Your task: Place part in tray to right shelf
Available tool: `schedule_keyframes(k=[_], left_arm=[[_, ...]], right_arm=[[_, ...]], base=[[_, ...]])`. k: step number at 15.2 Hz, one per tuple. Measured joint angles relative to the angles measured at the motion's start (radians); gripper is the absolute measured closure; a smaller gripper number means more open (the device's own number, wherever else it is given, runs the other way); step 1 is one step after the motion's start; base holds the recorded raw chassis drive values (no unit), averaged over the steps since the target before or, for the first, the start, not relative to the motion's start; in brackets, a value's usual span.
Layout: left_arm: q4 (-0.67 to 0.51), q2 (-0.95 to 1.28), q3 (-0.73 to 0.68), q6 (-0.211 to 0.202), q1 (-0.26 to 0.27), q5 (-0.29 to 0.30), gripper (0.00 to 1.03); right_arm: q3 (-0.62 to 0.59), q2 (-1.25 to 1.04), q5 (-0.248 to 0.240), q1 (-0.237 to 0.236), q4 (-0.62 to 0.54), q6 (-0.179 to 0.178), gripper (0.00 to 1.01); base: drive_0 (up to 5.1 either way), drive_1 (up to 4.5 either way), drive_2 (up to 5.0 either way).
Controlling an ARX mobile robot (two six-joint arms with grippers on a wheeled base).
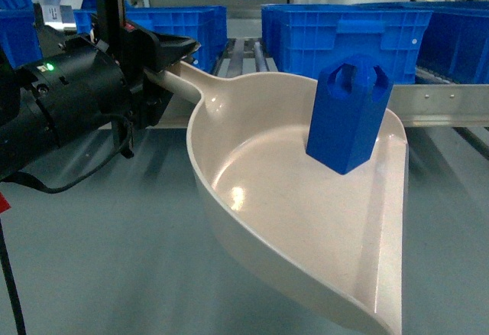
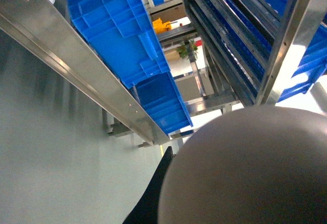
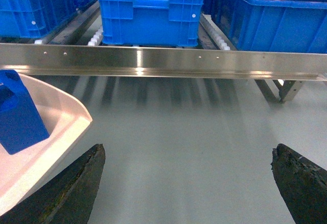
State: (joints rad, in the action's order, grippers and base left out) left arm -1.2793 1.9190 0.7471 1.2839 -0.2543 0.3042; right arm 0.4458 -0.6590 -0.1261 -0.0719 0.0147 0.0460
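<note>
The cream tray (image 1: 267, 197) is held off the grey floor, its wide front edge toward the lower right. The bright blue part (image 1: 350, 113) stands tilted inside it, near the far rim. My left gripper (image 1: 170, 58) is shut on the tray's long handle at the left. In the left wrist view the tray's underside (image 2: 250, 168) fills the lower right beside one black finger (image 2: 153, 193). My right gripper (image 3: 188, 150) is open over bare floor, to the right of the tray (image 3: 56, 111) and the part (image 3: 18, 114). The right shelf's shiny steel rail (image 3: 153, 60) runs across just beyond.
Large blue crates (image 1: 351, 33) sit on the shelf's roller tracks behind the rail (image 1: 443, 105); more crates (image 3: 150, 9) show in the right wrist view. The rail (image 2: 76, 75) and crates (image 2: 117, 29) also slant through the left wrist view. Grey floor (image 1: 99, 235) lies below.
</note>
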Motion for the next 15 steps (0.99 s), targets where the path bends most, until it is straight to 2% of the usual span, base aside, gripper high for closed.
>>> schedule_keyframes(k=[15], left_arm=[[-0.004,0.000,0.000,0.000,0.002,-0.003,0.91]], right_arm=[[0.000,0.000,0.000,0.000,0.001,0.000,0.03]], base=[[0.2,4.50,-4.2]])
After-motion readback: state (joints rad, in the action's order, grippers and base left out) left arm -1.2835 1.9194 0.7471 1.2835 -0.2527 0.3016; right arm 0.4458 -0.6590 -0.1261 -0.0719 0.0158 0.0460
